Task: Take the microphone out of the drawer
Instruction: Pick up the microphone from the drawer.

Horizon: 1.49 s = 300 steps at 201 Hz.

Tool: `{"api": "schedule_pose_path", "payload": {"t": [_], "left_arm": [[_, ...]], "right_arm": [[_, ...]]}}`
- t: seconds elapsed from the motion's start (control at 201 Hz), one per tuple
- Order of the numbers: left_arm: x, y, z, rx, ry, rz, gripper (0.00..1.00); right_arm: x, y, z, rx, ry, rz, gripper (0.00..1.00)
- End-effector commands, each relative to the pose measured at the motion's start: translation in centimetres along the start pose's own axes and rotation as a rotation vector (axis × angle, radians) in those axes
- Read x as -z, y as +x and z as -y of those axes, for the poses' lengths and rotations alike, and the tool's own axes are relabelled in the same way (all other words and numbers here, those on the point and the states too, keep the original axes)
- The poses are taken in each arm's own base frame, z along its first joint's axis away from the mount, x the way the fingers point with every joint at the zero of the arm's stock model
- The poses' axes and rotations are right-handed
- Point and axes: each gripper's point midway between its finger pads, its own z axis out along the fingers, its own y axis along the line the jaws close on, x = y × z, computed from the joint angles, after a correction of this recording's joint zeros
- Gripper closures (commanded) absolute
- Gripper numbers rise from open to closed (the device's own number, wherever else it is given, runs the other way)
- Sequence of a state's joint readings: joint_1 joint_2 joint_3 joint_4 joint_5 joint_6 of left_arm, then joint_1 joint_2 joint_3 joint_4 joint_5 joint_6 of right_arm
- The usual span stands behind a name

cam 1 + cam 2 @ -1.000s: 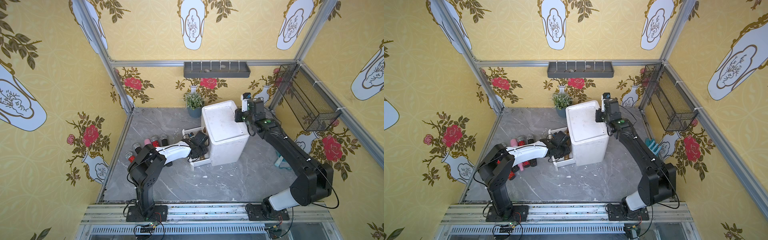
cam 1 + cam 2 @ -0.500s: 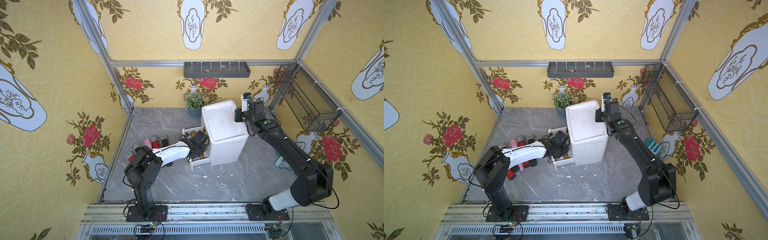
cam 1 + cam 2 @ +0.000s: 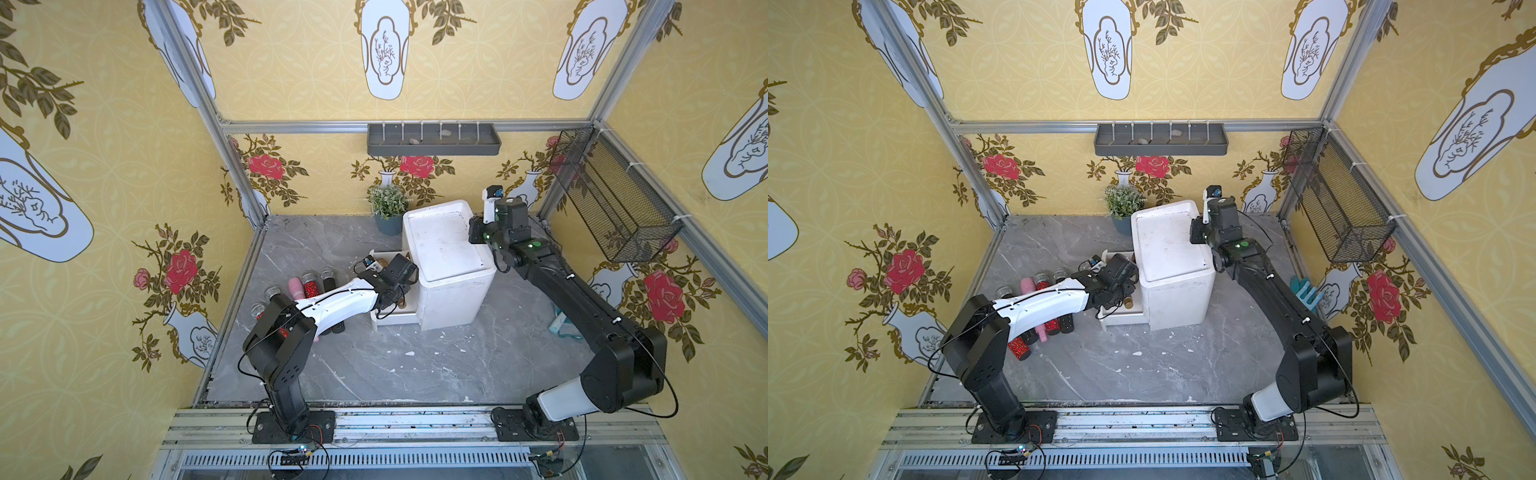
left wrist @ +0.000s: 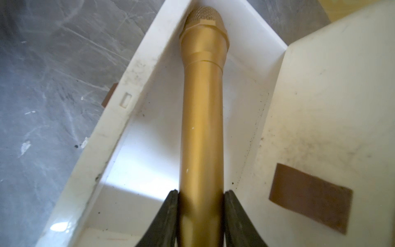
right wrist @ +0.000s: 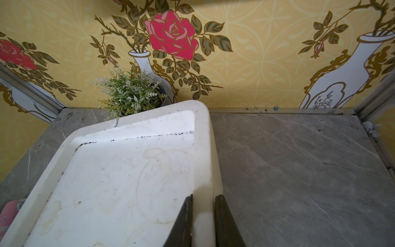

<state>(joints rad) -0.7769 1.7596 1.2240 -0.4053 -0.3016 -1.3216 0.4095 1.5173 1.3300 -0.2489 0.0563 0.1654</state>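
One gold microphone (image 4: 202, 128) is held inside the single open drawer (image 4: 119, 119), clamped between the two fingers (image 4: 168, 218) of the left gripper (image 4: 201, 193). The drawer is found at nine o'clock of the one white cabinet (image 3: 449, 249), whose rim is pinched by the right gripper (image 5: 203, 198).

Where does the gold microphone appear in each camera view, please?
Both top views: gold microphone mostly hidden under the left arm, a sliver showing in the open drawer.
Left wrist: centre, gripped by the left pincer.
Right wrist: not in it.
Shared landmark: the white cabinet.
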Motion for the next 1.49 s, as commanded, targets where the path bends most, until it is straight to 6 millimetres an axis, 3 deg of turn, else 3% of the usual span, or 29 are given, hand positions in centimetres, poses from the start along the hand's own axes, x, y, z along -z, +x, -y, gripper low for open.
{"api": "schedule_pose_path", "payload": {"t": [0.0,0.274,0.727,1.025,1.299,1.488], "left_arm": [[-0.3,-0.8,2.1,-0.009,0.082,0.031,0.93],[0.2,0.2,4.1,-0.009,0.161,-0.029,0.96],[3.3,-0.9,5.2,-0.036,0.224,0.017,0.97],[4.9,-1.4,4.9,-0.036,0.25,0.033,1.0],[5.5,-1.5,3.2,-0.044,0.235,0.053,1.0],[6.2,-1.8,3.6,-0.081,0.25,0.059,1.0]], "right_arm": [[0.0,7.6,-0.6,-0.032,-0.041,-0.292,0.91],[-0.2,7.5,-0.6,-0.031,-0.042,-0.294,0.91],[-0.2,7.4,-0.6,-0.03,-0.041,-0.292,0.91],[-0.3,7.5,-0.6,-0.037,-0.041,-0.293,0.91],[-0.3,7.6,-0.5,-0.036,-0.037,-0.298,0.91],[-0.4,7.5,-0.5,-0.038,-0.037,-0.297,0.91]]}}
